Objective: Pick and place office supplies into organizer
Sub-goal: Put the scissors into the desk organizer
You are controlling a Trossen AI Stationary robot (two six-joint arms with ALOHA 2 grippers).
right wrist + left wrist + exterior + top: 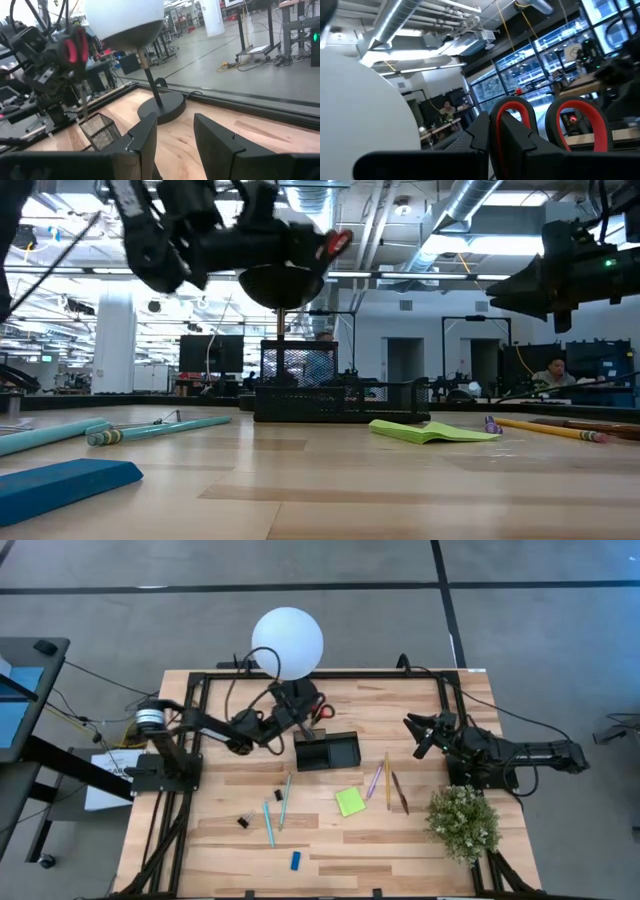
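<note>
Left gripper is clamped on the red-handled scissors, blades apparently pointing down, presumably for dropping into the organizer below; right gripper waits open.

My table: pale wood planks, smooth w/ soft sheen. Organizer: black wire mesh, matt. Scissors in my left gripper: glossy red plastic handles. Lamp globe: smooth matt white; base satin black. Sticky pad: matt lime paper. Eraser: dull blue, rubbery-looking. My fingers: matt black plastic.
</note>
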